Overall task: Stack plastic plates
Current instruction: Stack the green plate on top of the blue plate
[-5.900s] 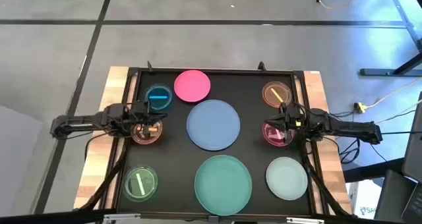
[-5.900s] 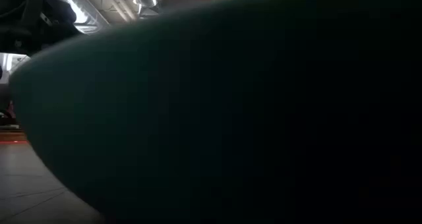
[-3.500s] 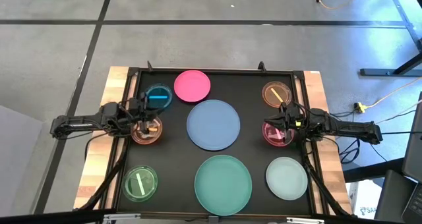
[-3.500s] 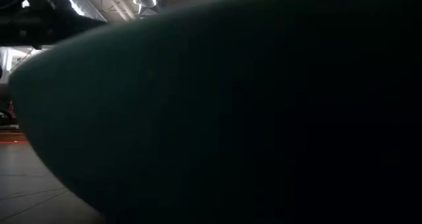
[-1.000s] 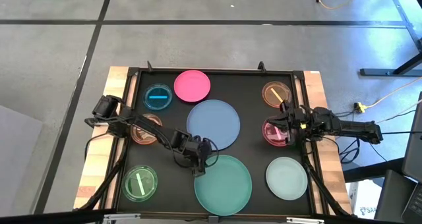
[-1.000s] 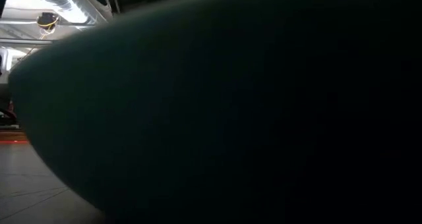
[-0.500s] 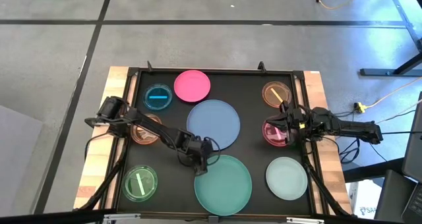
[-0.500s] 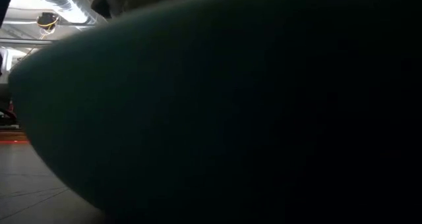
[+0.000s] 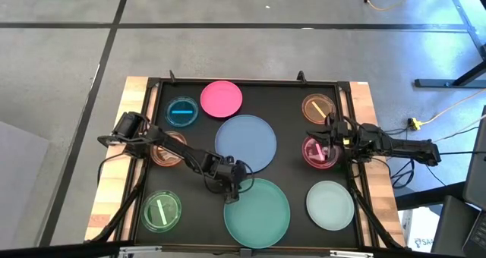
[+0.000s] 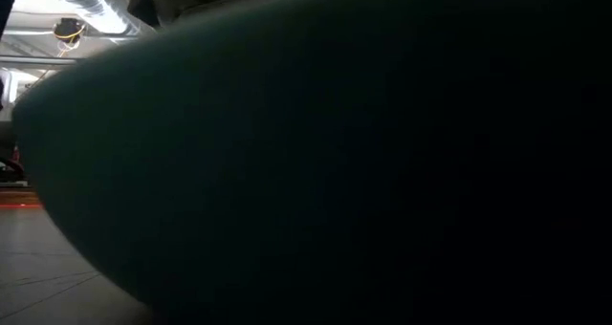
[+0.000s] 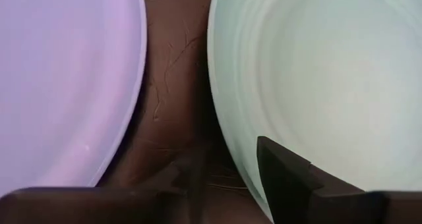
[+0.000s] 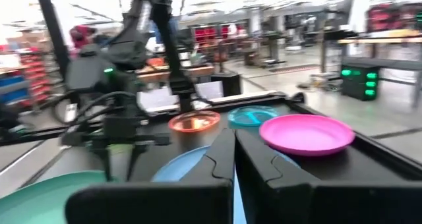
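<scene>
The large teal plate [image 9: 257,212] lies on the black mat at the near middle, with the large grey-blue plate [image 9: 245,143] just beyond it. My left gripper [image 9: 233,187] is open at the teal plate's far-left rim. In the left wrist view [image 11: 231,178], one finger is over the teal plate's inside [image 11: 316,85] and the other is over the mat beside the grey-blue plate [image 11: 59,72]. My right gripper [image 9: 315,140] is shut and empty over the small magenta plate [image 9: 319,152]. The teal plate's wall [image 10: 335,172] fills the low view. My left gripper points down with its fingers on either side of the teal plate's far-left rim [image 11: 224,132], one finger [image 11: 283,178] inside and one outside. Whether either finger touches the plate, I cannot tell.
The pink plate [image 9: 221,98] and small blue plate [image 9: 182,112] lie at the far side, and the amber plate [image 9: 318,107] at the far right. The orange plate [image 9: 168,148] lies under my left arm, the green plate [image 9: 161,210] near left, the pale-mint plate [image 9: 329,205] near right.
My left gripper has moved a little toward the table's near edge and right, onto the teal plate's far-left rim. No plate has moved.
</scene>
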